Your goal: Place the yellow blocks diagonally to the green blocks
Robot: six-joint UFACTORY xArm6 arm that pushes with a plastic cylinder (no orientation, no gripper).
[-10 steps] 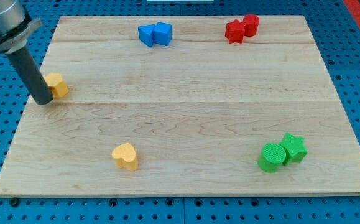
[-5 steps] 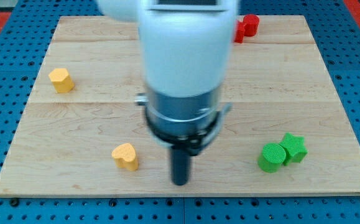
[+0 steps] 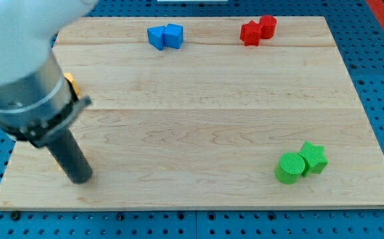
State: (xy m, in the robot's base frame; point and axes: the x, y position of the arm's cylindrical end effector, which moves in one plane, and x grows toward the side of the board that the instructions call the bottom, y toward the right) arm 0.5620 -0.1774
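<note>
Clearly the job is already under way: only a sliver of one yellow block (image 3: 71, 84) shows at the view's left edge, tucked behind the arm's housing, well apart from the green cylinder (image 3: 288, 167) and green star (image 3: 314, 157), which touch at lower right. A second yellow block is not visible. My tip (image 3: 81, 178) rests near the pale wood tabletop's (image 3: 198, 126) lower-left corner; no jaws exist. The matte blue blocks (image 3: 165, 36) and red blocks (image 3: 258, 30) sit paired along the top.
</note>
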